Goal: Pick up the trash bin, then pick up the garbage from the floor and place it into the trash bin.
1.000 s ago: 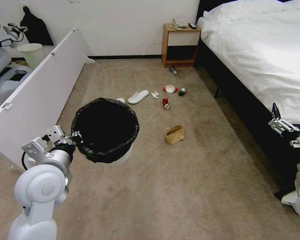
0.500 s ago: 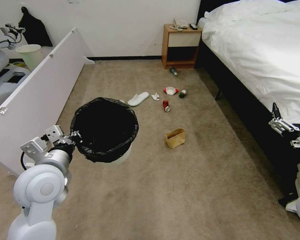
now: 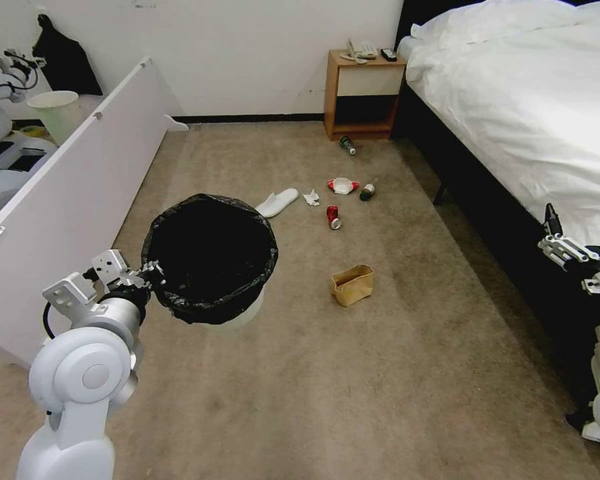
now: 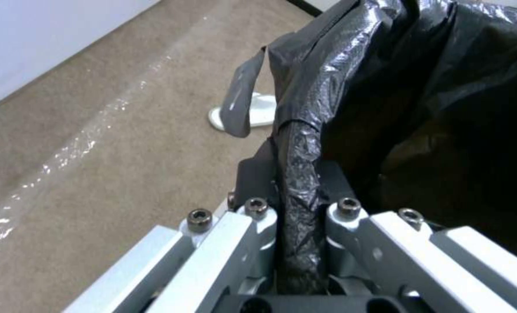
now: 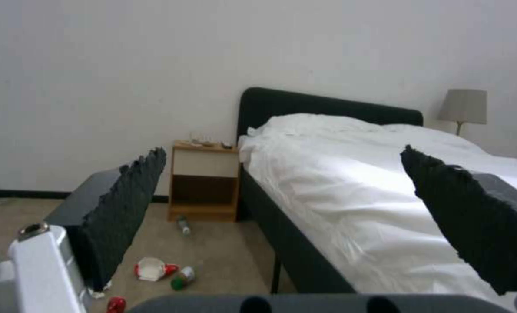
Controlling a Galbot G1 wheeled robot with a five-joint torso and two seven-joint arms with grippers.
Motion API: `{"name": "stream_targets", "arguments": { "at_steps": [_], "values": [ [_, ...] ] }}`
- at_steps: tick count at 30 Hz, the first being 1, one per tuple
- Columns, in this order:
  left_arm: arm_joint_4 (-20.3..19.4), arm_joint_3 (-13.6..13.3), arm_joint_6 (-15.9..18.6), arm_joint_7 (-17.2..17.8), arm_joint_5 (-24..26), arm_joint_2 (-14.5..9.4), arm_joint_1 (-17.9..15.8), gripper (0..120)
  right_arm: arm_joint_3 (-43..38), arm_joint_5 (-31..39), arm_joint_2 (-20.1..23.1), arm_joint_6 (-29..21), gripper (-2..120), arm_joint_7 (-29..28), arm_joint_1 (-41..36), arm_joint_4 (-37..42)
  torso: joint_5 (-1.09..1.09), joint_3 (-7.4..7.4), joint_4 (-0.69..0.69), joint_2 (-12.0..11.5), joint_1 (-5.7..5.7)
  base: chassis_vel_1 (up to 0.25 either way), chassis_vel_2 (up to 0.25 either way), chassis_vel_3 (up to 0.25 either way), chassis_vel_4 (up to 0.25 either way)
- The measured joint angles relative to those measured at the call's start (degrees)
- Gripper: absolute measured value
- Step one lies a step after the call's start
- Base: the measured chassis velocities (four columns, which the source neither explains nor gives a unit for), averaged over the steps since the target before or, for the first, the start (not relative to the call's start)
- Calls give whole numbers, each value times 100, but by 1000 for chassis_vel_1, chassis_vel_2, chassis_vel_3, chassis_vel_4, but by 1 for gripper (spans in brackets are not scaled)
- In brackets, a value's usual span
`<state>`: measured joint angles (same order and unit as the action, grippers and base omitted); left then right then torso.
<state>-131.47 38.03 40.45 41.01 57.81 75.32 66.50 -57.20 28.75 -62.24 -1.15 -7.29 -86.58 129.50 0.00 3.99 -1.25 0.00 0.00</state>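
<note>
left gripper [image 3: 155, 270] fingers clamped on bin [image 3: 210, 257] rim via thin liner, risk: slip/tilt | right gripper [image 5: 282, 217] fingers wide open, empty, by bed [image 3: 533, 113] | paper bag [image 3: 352, 285] nearest on floor

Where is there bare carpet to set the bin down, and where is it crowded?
Bare carpet lies between the held trash bin, the brown paper bag and the bed. Crowded: the slipper, tissue, red can and bottles by the nightstand.

The trash bin [image 3: 210, 257] is positioned left of the paper bag [image 3: 352, 285]. The can [image 3: 332, 217] and slipper [image 3: 277, 201] are located beyond the paper bag, toward the nightstand [image 3: 363, 93].
</note>
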Motion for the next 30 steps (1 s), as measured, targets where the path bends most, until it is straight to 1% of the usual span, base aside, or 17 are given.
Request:
{"name": "stream_targets", "arguments": {
  "at_steps": [20,30],
  "values": [
    [15,-18,-8,7,-1,-7,-19,4,-11,16,23,-8,100,51,16,-17,0,0,0,0,0,-83,82,87,-88],
    [14,-27,-12,12,6,-18,-17,4,-13,28,34,-21,100,58,10,-10,0,0,0,0,0,-111,96,108,-90]
  ]
}}
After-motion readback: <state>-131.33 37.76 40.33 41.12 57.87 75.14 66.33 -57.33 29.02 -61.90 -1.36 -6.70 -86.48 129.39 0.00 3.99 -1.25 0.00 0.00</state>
